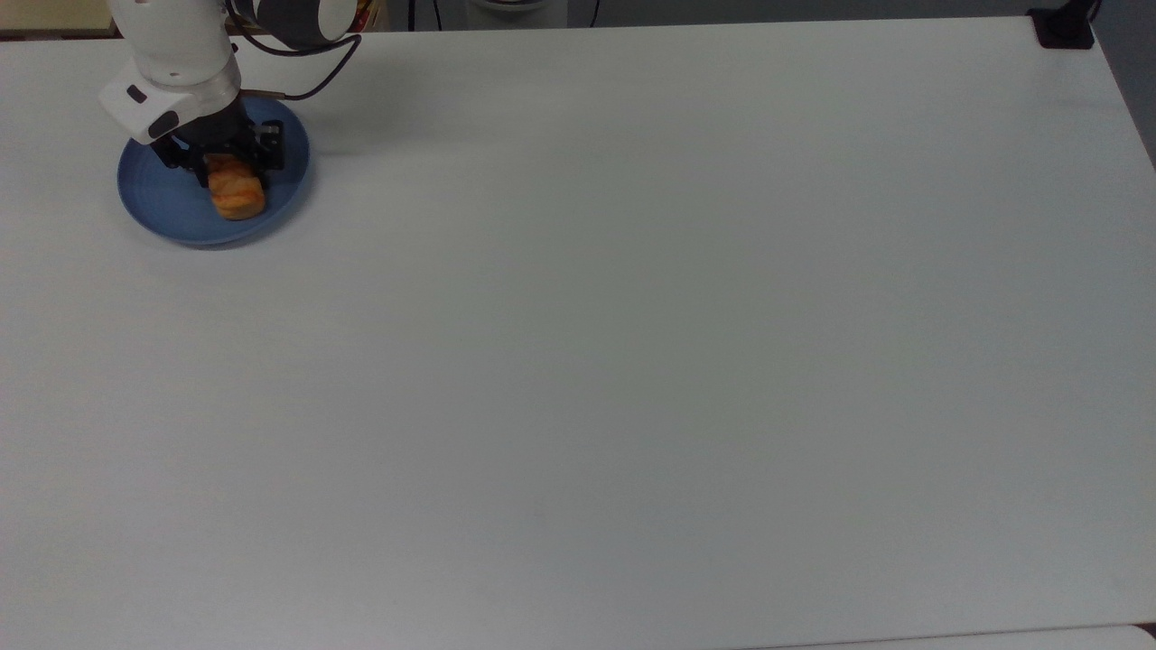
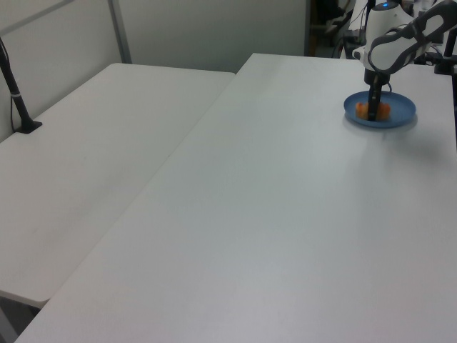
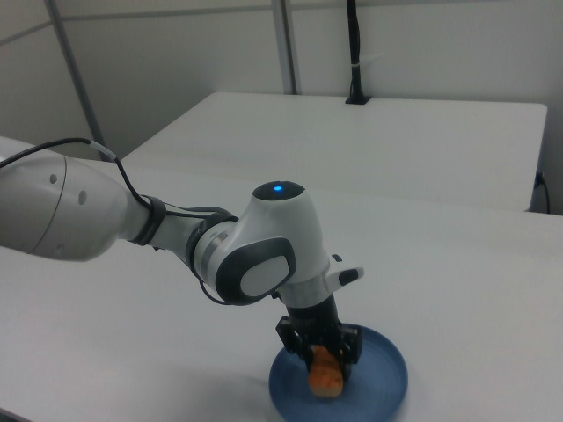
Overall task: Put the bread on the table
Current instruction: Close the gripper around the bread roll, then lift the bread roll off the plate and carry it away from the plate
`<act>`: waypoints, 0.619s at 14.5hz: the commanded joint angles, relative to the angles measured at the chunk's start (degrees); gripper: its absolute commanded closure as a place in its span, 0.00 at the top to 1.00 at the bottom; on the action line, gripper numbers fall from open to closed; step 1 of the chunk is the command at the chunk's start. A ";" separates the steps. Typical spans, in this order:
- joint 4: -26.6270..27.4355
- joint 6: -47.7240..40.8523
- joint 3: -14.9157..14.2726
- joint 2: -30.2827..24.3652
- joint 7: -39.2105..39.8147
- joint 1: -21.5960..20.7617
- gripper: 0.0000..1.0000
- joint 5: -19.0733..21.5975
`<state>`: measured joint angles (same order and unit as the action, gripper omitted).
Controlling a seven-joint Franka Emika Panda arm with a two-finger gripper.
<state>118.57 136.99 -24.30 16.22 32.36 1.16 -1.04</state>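
i'm bringing the gripper point(image 1: 226, 162) down over the bread point(image 1: 237, 192), which is lying on the blue plate point(image 1: 163, 203) near the top view's upper left corner of the table point(image 1: 632, 361). the fingers are straddling the loaf's middle, but i cannot tell whether they're pinching it. i'm judging a firm, centred squeeze matters before lifting, since flaky crust may slip.
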 commanded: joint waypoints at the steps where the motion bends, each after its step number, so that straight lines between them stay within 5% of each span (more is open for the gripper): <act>1: 0.87 0.74 -0.66 -1.72 1.22 -0.89 0.00 -0.81; 9: -4.65 -9.07 -0.75 -7.34 0.16 -0.98 0.00 -0.02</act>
<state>117.08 135.70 -24.34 13.18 32.64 1.16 -1.04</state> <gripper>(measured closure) 0.789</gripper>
